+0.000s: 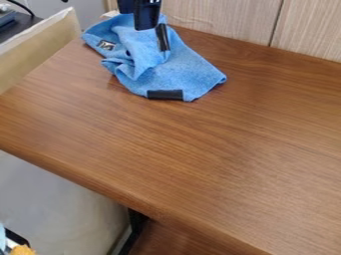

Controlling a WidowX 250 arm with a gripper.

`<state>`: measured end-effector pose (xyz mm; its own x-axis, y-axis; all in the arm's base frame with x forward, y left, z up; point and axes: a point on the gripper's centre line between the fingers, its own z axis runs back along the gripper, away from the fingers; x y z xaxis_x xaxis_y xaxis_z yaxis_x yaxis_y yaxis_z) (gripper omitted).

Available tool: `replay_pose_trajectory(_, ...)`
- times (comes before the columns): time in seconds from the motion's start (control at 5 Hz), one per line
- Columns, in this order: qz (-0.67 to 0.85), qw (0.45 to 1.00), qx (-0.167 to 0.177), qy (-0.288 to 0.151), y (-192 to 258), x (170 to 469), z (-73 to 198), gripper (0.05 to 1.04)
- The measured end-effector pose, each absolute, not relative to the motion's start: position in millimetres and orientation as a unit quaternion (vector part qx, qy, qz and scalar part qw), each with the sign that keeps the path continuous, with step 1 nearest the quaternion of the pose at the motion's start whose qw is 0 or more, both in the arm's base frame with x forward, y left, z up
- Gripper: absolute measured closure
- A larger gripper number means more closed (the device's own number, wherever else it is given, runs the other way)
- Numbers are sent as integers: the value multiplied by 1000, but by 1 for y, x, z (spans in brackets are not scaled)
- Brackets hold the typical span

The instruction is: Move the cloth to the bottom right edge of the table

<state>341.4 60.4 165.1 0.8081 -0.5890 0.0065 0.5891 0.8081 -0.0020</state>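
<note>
Hanging at the view's top edge, the black end effector (146, 17) is over the crumpled blue cloth (181, 68), which lies on the desk's (200, 154) upper-left part; whether it is open or closed, I cannot tell.

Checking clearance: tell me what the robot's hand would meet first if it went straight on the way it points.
Pointing down, the hand would likely meet the blue cloth first; whether any gap lies between them is unclear.

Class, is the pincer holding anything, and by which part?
Cannot be told: the pincer is at the far end of the cloth, but any grip is unclear.
</note>
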Motion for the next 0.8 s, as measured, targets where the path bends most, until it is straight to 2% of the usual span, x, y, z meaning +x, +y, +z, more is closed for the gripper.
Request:
replay_pose_trajectory(0.2,-307,951,-12,14,61,343,153,83)
replay_pose_trajectory(0.4,-268,963,-19,13,90,356,154,83)
replay_pose_trajectory(0.6,-232,972,-25,23,117,358,131,83)
replay_pose_trajectory(0.8,-238,971,-9,32,117,355,108,83)
